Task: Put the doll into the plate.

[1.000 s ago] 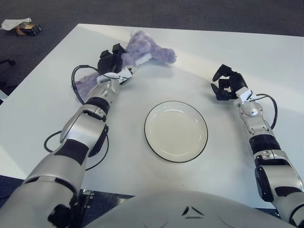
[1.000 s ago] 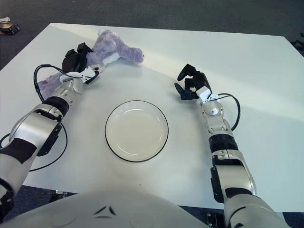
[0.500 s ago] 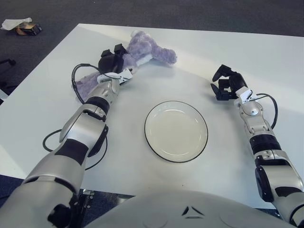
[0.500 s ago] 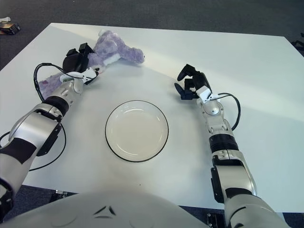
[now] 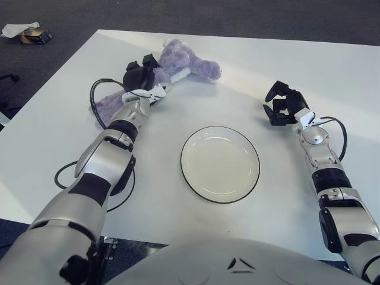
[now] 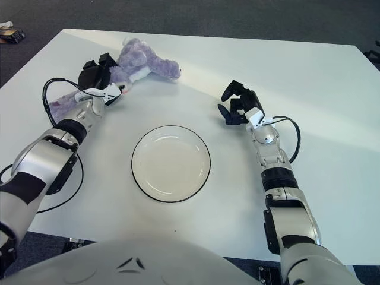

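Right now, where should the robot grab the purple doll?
Probably round its middle, from the near side: the doll lies flat on the table with limbs spread, and the left hand is already at the body. The plate waits nearer the robot.

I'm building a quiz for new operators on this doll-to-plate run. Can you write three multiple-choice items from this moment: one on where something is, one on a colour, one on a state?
1. Where is the doll?
A. on the plate
B. on the table's far left, at the left hand
C. beside the right hand

2. What colour is the doll?
A. purple
B. green
C. red

3. What does the plate hold?
A. the doll
B. a cup
C. nothing

Key: 1 B, the doll lies on the table under the left hand, far from the right hand. 2 A, its plush is purple. 3 C, the white, black-rimmed plate shows only bare surface.
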`<action>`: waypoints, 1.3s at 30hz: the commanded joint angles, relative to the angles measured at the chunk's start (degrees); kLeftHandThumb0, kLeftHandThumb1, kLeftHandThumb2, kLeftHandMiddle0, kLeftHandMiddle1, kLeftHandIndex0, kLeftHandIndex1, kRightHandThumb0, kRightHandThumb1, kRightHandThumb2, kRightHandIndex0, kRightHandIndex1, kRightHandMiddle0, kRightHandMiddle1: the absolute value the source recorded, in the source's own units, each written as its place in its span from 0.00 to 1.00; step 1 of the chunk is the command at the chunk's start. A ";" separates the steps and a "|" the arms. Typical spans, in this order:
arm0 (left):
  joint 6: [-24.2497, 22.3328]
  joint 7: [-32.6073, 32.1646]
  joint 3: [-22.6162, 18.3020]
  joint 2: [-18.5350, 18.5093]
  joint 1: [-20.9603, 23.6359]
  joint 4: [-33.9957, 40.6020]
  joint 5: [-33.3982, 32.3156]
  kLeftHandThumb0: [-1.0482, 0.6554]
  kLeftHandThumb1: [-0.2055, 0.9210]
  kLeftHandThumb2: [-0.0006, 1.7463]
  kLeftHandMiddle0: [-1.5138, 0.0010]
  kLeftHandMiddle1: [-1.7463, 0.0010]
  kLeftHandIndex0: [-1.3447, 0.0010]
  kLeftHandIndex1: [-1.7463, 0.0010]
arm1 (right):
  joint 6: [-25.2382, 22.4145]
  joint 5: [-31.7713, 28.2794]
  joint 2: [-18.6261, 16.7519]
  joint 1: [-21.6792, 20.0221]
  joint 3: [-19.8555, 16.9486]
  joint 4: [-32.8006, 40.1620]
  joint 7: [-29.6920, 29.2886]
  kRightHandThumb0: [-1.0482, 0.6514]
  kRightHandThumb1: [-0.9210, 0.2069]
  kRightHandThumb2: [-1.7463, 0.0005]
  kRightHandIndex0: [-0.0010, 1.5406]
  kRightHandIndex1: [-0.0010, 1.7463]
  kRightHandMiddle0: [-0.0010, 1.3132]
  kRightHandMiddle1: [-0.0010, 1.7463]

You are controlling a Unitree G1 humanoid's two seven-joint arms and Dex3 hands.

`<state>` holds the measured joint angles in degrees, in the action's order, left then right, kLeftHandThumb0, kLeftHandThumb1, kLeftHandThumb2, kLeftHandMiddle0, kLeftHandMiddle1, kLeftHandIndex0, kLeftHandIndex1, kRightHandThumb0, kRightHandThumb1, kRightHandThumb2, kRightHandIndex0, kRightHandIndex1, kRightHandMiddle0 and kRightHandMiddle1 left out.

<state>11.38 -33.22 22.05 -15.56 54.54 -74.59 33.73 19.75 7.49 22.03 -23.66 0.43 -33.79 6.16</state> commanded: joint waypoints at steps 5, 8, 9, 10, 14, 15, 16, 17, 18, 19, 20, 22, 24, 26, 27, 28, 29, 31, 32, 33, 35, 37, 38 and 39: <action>-3.42 8.47 -3.42 3.88 -2.71 -1.54 -4.64 0.62 0.16 0.94 0.40 0.11 0.49 0.00 | -1.84 0.68 -0.19 2.93 1.03 -2.12 1.90 0.37 0.36 0.39 0.67 1.00 0.35 1.00; -5.83 12.24 -5.67 5.65 -1.46 -0.17 -7.70 0.62 0.15 0.95 0.40 0.09 0.49 0.00 | -1.88 0.72 -0.13 2.88 1.01 -2.14 1.99 0.37 0.36 0.39 0.67 1.00 0.35 1.00; -6.75 13.83 -6.41 6.04 -0.97 0.36 -8.74 0.62 0.14 0.96 0.40 0.09 0.49 0.00 | -1.94 0.74 -0.10 2.90 1.01 -2.05 2.02 0.37 0.36 0.39 0.67 1.00 0.35 1.00; -7.37 14.84 -6.83 6.23 -0.70 0.76 -9.40 0.62 0.13 0.97 0.39 0.09 0.48 0.00 | -1.98 0.75 -0.08 2.91 1.02 -1.99 2.04 0.37 0.36 0.39 0.67 1.00 0.35 1.00; -12.99 24.79 -9.95 6.86 0.97 3.16 -14.22 0.62 0.10 0.99 0.37 0.09 0.47 0.00 | -2.22 0.64 -0.04 2.87 1.05 -1.92 2.34 0.37 0.36 0.39 0.66 1.00 0.35 1.00; -13.49 26.11 -10.28 6.77 1.01 3.34 -14.74 0.62 0.10 0.99 0.37 0.08 0.47 0.00 | -2.21 0.61 -0.04 2.87 1.05 -1.94 2.39 0.37 0.35 0.39 0.66 1.00 0.35 1.00; -13.74 27.22 -10.48 6.62 0.96 3.59 -15.12 0.62 0.10 1.00 0.38 0.07 0.47 0.00 | -2.20 0.60 -0.04 2.87 1.04 -1.96 2.42 0.37 0.35 0.39 0.66 1.00 0.35 1.00; -13.98 27.99 -10.63 6.52 0.88 3.86 -15.35 0.62 0.10 1.00 0.38 0.06 0.48 0.00 | -2.19 0.59 -0.04 2.87 1.04 -1.97 2.45 0.37 0.35 0.39 0.66 1.00 0.35 1.00; -14.01 29.29 -10.75 6.30 0.73 4.37 -15.68 0.62 0.10 1.00 0.38 0.06 0.48 0.00 | -2.20 0.58 -0.05 2.88 1.04 -1.98 2.47 0.37 0.35 0.39 0.66 1.00 0.35 1.00; -14.08 30.26 -10.83 6.14 0.60 4.80 -15.93 0.62 0.11 1.00 0.40 0.04 0.48 0.00 | -2.21 0.57 -0.05 2.88 1.03 -1.99 2.48 0.37 0.35 0.40 0.66 1.00 0.35 1.00; -14.12 32.04 -10.96 5.85 0.45 5.47 -16.40 0.62 0.12 1.00 0.40 0.03 0.49 0.00 | -2.19 0.51 -0.05 2.89 1.03 -2.00 2.56 0.37 0.35 0.40 0.66 1.00 0.35 1.00; -14.33 35.24 -11.03 5.32 0.08 7.05 -17.08 0.61 0.12 1.00 0.41 0.01 0.48 0.01 | -2.10 0.45 -0.01 2.92 1.02 -2.05 2.68 0.37 0.35 0.40 0.66 1.00 0.35 1.00; -14.67 37.50 -10.96 4.97 -0.25 8.44 -17.54 0.61 0.11 1.00 0.41 0.01 0.46 0.03 | -2.00 0.49 0.03 2.92 1.04 -2.09 2.70 0.37 0.35 0.40 0.66 1.00 0.35 1.00; -15.32 39.82 -11.21 4.80 -0.41 9.47 -18.30 0.61 0.08 1.00 0.40 0.00 0.41 0.08 | -1.85 0.52 0.07 2.92 1.05 -2.14 2.73 0.37 0.35 0.40 0.66 1.00 0.35 1.00; -15.60 40.46 -11.29 4.74 -0.50 9.85 -18.50 0.61 0.08 1.00 0.40 0.00 0.39 0.10 | -1.81 0.53 0.07 2.92 1.05 -2.15 2.75 0.37 0.35 0.40 0.66 1.00 0.35 1.00; -16.16 41.80 -11.64 4.71 -0.52 10.33 -19.17 0.61 0.06 1.00 0.39 0.00 0.37 0.12 | -1.70 0.51 0.08 2.93 1.05 -2.19 2.80 0.37 0.35 0.40 0.66 1.00 0.35 1.00; -16.62 42.71 -11.85 4.67 -0.58 10.77 -19.64 0.61 0.05 1.00 0.39 0.00 0.34 0.16 | -1.63 0.49 0.09 2.93 1.05 -2.21 2.84 0.37 0.35 0.40 0.66 1.00 0.35 1.00; -18.66 46.45 -13.08 4.63 -0.37 11.71 -21.71 0.61 0.08 0.98 0.41 0.00 0.35 0.15 | -1.51 0.47 0.11 2.91 1.06 -2.25 2.98 0.37 0.35 0.40 0.66 1.00 0.35 1.00; -19.53 47.88 -13.51 4.58 -0.30 12.09 -22.51 0.61 0.18 0.93 0.48 0.00 0.43 0.10 | -1.49 0.48 0.12 2.91 1.07 -2.26 3.04 0.37 0.35 0.40 0.66 1.00 0.35 1.00; -20.56 49.84 -14.08 4.51 -0.10 12.30 -23.57 0.61 0.24 0.90 0.53 0.00 0.48 0.06 | -1.53 0.49 0.14 2.90 1.07 -2.25 3.12 0.37 0.35 0.40 0.66 1.00 0.35 1.00; -21.69 51.74 -14.53 4.38 -0.02 12.75 -24.54 0.61 0.32 0.86 0.58 0.00 0.53 0.03 | -1.57 0.51 0.15 2.90 1.06 -2.25 3.22 0.37 0.35 0.40 0.67 1.00 0.35 1.00; -23.39 54.52 -15.60 4.29 0.42 12.69 -26.22 0.61 0.36 0.83 0.61 0.00 0.57 0.02 | -1.58 0.45 0.17 2.84 1.03 -2.38 3.42 0.37 0.35 0.40 0.67 1.00 0.35 1.00; -24.18 55.68 -16.08 4.26 0.62 12.66 -26.97 0.61 0.40 0.80 0.63 0.00 0.59 0.01 | -1.55 0.42 0.17 2.79 1.02 -2.49 3.51 0.37 0.35 0.40 0.67 1.00 0.35 1.00; -24.74 56.44 -16.37 4.23 0.72 12.71 -27.44 0.61 0.43 0.78 0.65 0.00 0.61 0.01 | -1.53 0.40 0.18 2.75 1.00 -2.57 3.57 0.37 0.35 0.40 0.67 1.00 0.35 1.00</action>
<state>-8.58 17.43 6.13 -12.43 58.48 -60.02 8.07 20.37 7.42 22.56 -23.74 0.36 -33.84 7.97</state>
